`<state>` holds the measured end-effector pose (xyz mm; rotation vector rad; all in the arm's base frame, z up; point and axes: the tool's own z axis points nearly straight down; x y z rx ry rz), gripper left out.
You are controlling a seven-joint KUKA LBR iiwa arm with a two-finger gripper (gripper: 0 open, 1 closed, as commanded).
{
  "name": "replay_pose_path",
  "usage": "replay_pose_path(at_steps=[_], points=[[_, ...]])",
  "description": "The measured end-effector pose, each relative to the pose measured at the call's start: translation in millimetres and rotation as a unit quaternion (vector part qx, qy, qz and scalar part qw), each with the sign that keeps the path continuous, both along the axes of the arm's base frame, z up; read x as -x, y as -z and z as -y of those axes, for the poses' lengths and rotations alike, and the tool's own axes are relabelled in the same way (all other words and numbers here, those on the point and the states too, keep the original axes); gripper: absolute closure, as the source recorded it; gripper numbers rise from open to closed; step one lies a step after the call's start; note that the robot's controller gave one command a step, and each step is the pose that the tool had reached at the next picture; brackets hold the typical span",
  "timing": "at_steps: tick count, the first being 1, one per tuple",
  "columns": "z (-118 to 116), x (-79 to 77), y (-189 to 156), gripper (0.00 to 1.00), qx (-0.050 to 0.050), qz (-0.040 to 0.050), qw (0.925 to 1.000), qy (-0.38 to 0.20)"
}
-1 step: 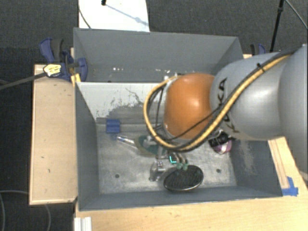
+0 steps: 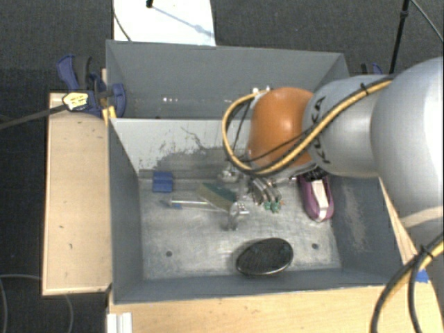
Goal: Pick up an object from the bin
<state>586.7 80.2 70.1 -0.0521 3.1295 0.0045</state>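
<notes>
Grey bin point(image 2: 132, 207) floor lies under my gripper point(image 2: 238, 212), which hangs low near the middle, at the end of a green piece point(image 2: 219, 194) and a pale tube point(image 2: 184, 203). Whether it is released or clenched I cannot tell. A blue block point(image 2: 161, 181) lies toward the view's left, a black oval point(image 2: 263, 257) near the front wall, and a purple thing point(image 2: 316, 198) toward the right.

A small blue block point(image 2: 162, 182) lies left of centre, a dark oval disc point(image 2: 263, 257) low in the middle, a purple and white gadget point(image 2: 316, 198) toward the right
</notes>
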Motion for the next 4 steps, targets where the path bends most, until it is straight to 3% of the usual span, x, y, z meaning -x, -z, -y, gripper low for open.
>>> replay_pose_path(at_steps=[1, 2, 3, 4], points=[[-53, 0.0, -32, 0.0, -0.001, -0.0029, 0.9977, 0.067], [-45, 8.1, -30, 0.0, 0.0, -0.0059, 0.9812, 0.193], [-44, 15.0, -2, 0.0, -0.002, -0.0031, 0.9595, 0.282], [-44, 13.7, -4, 0.0, -0.002, -0.0042, 0.9595, 0.282]])
